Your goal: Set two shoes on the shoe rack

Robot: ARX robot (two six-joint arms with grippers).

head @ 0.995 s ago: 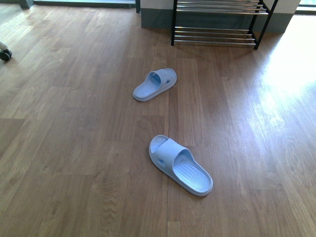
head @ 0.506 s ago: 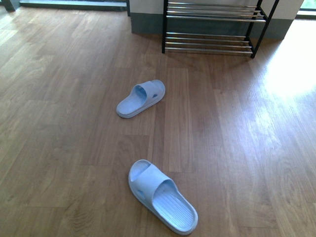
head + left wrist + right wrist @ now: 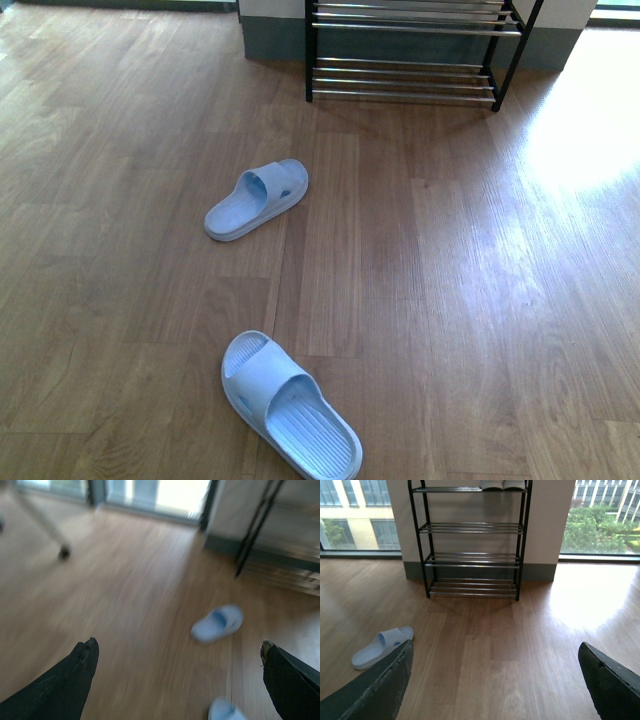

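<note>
Spread, empty: left gripper (image 3: 177,644), right gripper (image 3: 495,646). Far shoe rack (image 3: 470,528) carries two shoes (image 3: 492,485) on top. I'd judge them light and soft; grip the heel collar.

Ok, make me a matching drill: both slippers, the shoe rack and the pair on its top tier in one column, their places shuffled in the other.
Column one:
1. near slipper
2. far slipper
3. shoe rack
4. white-soled pair

Column two:
A. on the rack's top tier
B. floor, nearest the robot
C. at the wall between the windows
D. floor, between the other slipper and the rack

Pairs: 1-B, 2-D, 3-C, 4-A.
</note>
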